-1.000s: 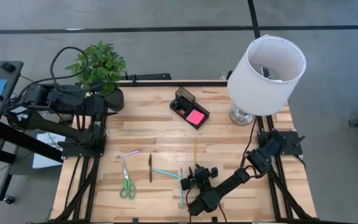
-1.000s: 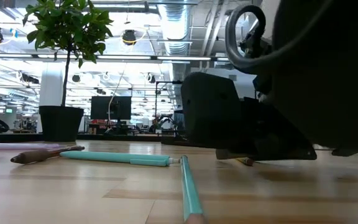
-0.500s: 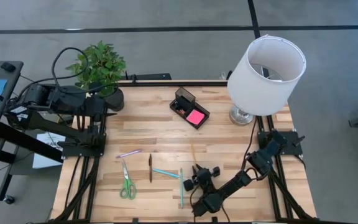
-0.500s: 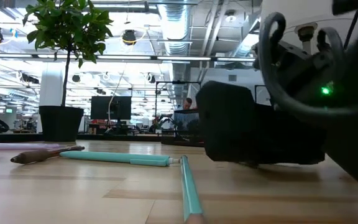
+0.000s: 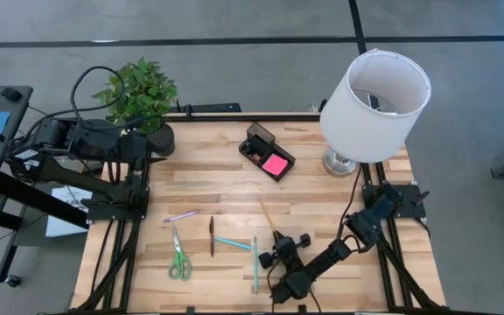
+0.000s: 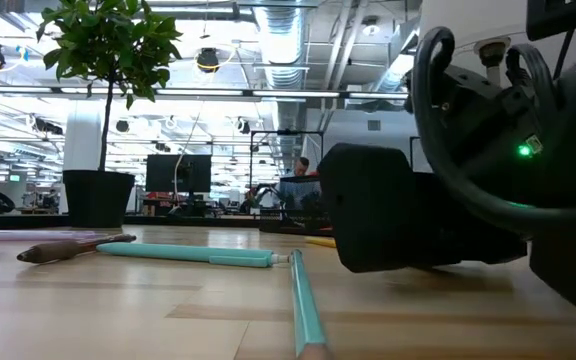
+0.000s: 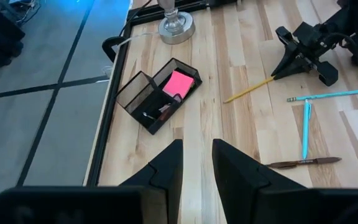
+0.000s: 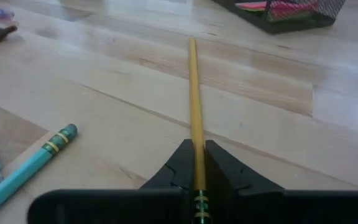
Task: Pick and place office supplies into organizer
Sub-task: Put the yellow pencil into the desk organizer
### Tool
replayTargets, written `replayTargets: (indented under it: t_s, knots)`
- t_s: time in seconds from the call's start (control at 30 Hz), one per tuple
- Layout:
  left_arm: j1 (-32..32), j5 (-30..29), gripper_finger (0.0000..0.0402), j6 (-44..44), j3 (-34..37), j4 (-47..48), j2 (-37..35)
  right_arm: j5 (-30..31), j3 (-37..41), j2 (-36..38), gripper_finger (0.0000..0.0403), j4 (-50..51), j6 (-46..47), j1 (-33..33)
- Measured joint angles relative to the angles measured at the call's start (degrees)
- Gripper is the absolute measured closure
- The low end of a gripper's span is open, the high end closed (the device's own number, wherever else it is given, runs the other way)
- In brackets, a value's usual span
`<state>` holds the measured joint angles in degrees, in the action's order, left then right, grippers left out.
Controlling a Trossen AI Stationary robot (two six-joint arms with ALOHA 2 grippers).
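Note:
A yellow pencil (image 5: 269,219) lies slanted on the wooden table, right of the middle; my right gripper (image 8: 196,149) is shut on its near end. The black organizer (image 5: 259,143) stands at the far middle with a pink sticky-note pad (image 5: 276,164) in its low tray. On the near left lie green-handled scissors (image 5: 178,259), a dark pen (image 5: 212,236), a pale pen (image 5: 182,215) and two teal pens (image 5: 233,244) (image 5: 255,262). My left gripper (image 7: 196,168) waits high over the far left corner, slightly open, with nothing between its fingers. My right gripper pinches the pencil's near end (image 8: 195,134), by the green band, between its two fingers. The fingers come low from the table's near side and lie along the pencil. The shaft points away toward the organizer; I cannot tell whether its far tip (image 5: 263,206) rests on the wood.
A white lamp (image 5: 374,105) stands at the far right and a potted plant (image 5: 140,96) at the far left. Bare wood lies between the pencil and the organizer. One teal pen (image 8: 27,168) lies close beside my right gripper.
My right gripper has shut on the pencil's near end. The pencil has turned a little: its far tip has swung toward the table's left, while the held end has stayed nearly in place.

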<state>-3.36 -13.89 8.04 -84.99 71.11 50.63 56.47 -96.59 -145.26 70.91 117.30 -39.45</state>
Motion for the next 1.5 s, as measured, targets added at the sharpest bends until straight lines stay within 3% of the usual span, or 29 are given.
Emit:
replayTargets:
  t_s: [0.33, 0.6, 0.93, 1.3, 1.5]
  knots:
    - [0.0, 0.0, 0.0322, 0.0, 0.0, -1.5, 1.0, 1.0, -4.5, -0.6, 0.0394, 5.5, -3.1, 1.0]
    - [0.0, 0.2, 0.0322, 2.7, 0.0, -2.7, 3.2, 0.9, -12.3, -1.0, 0.0393, 18.8, -4.3, 2.0]
    - [0.0, -0.1, 0.0322, 3.1, 0.0, -2.7, 6.5, 4.9, -17.5, 0.6, 0.0393, 19.0, -14.6, 6.7]
    - [0.0, -0.5, 0.0322, 4.6, 0.0, -1.5, 5.0, 6.2, -18.9, 15.7, 0.0393, 19.0, -29.7, 13.1]
    - [0.0, -0.3, 0.0322, 3.4, 0.0, -0.4, 2.8, -3.3, -18.9, 26.0, 0.0393, 16.1, -33.8, 18.7]
